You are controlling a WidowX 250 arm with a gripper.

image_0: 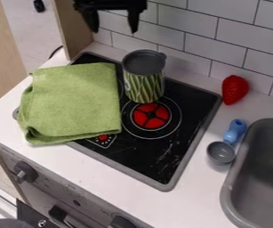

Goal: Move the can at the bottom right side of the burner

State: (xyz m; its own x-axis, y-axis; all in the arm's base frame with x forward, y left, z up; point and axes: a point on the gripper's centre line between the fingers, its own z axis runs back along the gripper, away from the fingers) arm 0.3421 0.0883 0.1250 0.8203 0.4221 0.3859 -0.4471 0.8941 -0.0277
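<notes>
The gripper (116, 20) hangs at the top edge of the camera view, its two fingers spread apart with nothing between them. Below it and slightly to the right stands the can (144, 80), upright, with a green and yellow striped pattern and a dark grey top. The can is on the black stove top (160, 163), just behind the red-centred burner (151, 116), close to its ring. A gap separates the gripper from the can.
A green cloth (73, 102) covers the stove's left part. Right of the stove lie a red strawberry-shaped object (234, 89) and a blue-handled grey scoop (222, 152), beside the grey sink (263, 178). A tiled wall (203, 42) rises behind.
</notes>
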